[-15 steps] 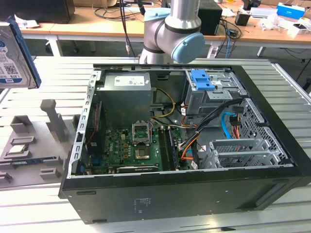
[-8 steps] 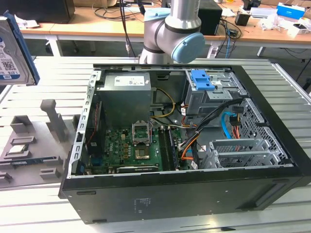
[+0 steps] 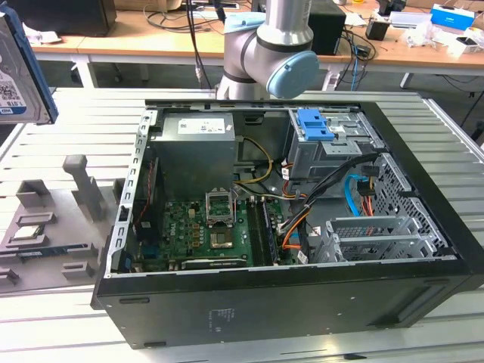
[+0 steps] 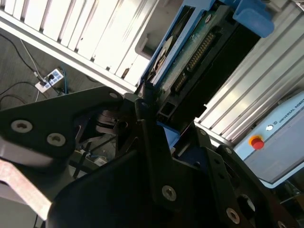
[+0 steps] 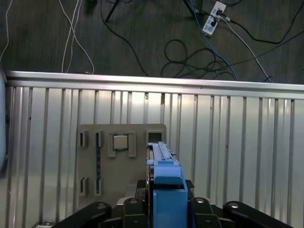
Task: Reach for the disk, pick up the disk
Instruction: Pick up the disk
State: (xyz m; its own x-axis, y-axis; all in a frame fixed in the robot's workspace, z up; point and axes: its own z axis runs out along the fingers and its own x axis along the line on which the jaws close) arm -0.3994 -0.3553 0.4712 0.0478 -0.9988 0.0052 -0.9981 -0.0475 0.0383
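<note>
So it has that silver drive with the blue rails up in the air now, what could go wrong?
1. The flat silver metal disk with blue side rails is pinched edge-on in the black gripper; a narrow hold like that might slip.
2. It seems to hang over the grey holder plate with the small square silver chip, so a drop could damage both.

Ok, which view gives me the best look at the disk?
The second wrist view: the disk shows its circuit-board side and connector large, between blue rails. The exterior view catches part of its labelled face, cut off at that view's left edge. The first wrist view sees it edge-on.
</note>
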